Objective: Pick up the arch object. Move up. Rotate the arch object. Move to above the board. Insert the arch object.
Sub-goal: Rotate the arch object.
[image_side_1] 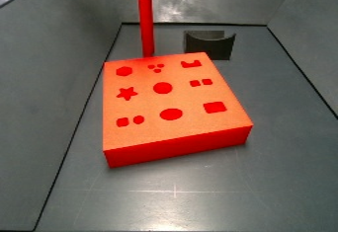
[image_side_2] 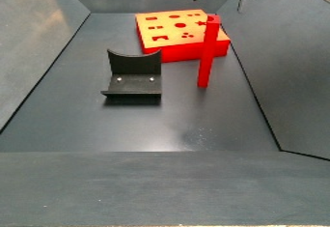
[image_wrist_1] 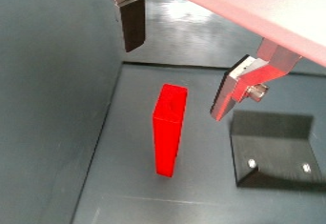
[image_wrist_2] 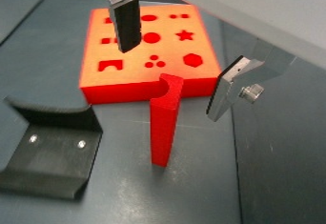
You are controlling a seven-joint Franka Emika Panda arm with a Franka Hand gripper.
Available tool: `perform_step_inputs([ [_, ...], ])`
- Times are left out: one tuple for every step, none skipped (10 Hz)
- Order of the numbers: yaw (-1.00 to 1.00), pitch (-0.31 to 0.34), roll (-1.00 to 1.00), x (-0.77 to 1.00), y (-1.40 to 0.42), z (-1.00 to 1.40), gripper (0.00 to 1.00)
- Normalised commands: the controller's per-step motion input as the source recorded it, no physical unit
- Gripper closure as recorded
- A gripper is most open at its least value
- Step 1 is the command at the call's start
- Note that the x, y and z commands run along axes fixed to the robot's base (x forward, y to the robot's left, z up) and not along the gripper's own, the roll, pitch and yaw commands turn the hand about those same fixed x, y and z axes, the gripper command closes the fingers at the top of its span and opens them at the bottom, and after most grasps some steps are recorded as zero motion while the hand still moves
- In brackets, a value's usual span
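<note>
Above, the gripper [image_wrist_2: 173,61] hung with fingers [image_wrist_2: 125,23] spread wide and empty over the arch object [image_wrist_2: 166,118], which stood upright on the floor just beside the board [image_wrist_2: 121,85], near the fixture [image_wrist_2: 51,152].

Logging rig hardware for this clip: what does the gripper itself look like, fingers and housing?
In both wrist views the gripper above the arch object has two flat silver plate fingers, each with a dark pad. One finger carries a small bolt. A pale housing fills the corner of a wrist view. No cables or markings show.
</note>
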Motion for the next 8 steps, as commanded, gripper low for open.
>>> perform_step_inputs([
  [-1.00,0.012,0.00,0.04,0.02,-0.02,0.00],
  [-1.00,0.013,0.00,0.04,0.02,-0.02,0.00],
  [-1.00,0.014,0.00,0.04,0.02,-0.02,0.00],
  [-1.00,0.016,0.00,0.04,0.02,-0.02,0.00],
  [-1.00,0.017,0.00,0.04,0.02,-0.02,0.00],
  [-1.00,0.020,0.00,0.04,0.02,-0.02,0.00],
  [-1.00,0.022,0.00,0.04,0.02,-0.02,0.00],
  [-1.00,0.027,-0.01,0.04,0.02,-0.02,0.00],
])
